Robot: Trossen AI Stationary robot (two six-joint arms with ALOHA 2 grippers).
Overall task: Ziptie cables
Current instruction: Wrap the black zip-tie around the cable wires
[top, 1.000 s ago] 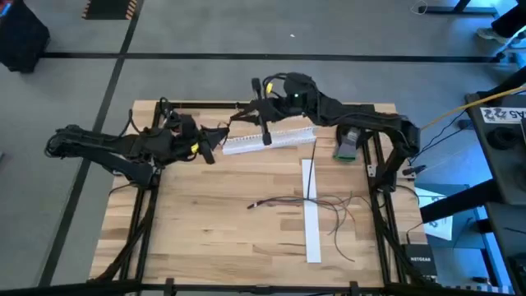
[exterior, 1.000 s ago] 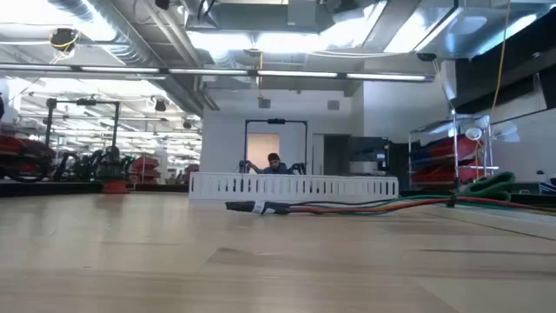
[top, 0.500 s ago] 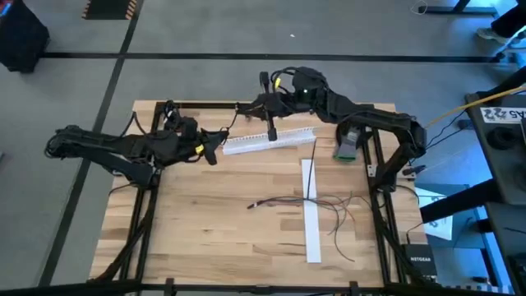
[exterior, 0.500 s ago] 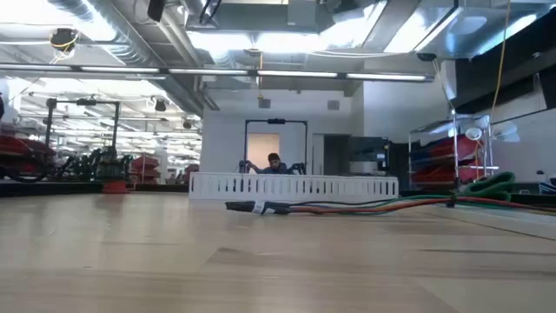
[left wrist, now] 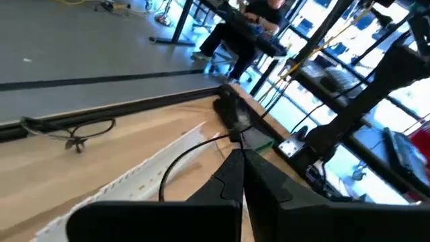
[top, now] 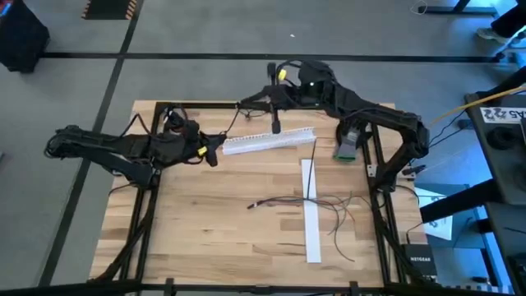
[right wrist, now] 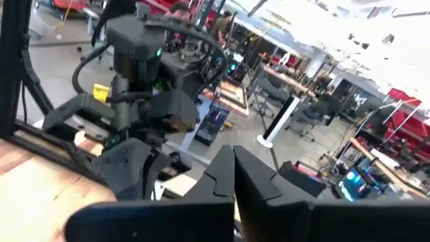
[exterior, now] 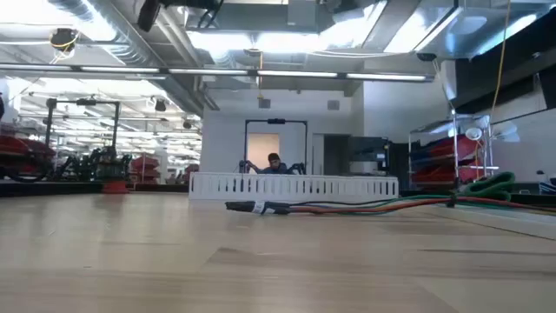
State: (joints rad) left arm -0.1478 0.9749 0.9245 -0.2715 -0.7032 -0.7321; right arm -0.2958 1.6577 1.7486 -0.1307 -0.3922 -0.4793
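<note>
1. While the cables (top: 308,205) are lying loose at the high view's lower centre, across a white strip (top: 311,218), nothing is being gathered; the next move calls for reaching down.
2. Right gripper (top: 275,125) is hanging over the white comb rail (top: 269,141) at upper centre, fingers apparently pressed together.
3. Left gripper (top: 215,146) is waiting at the rail's left end, fingers closed, holding a thin black zip tie.

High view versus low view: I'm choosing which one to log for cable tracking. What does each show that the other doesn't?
Only the high view shows the left gripper and the right gripper, both shut at the table's far side, and the white strip lying under the cables. Only the low view shows the room behind, with a seated person. Both show the cables and the white slotted rail.
</note>
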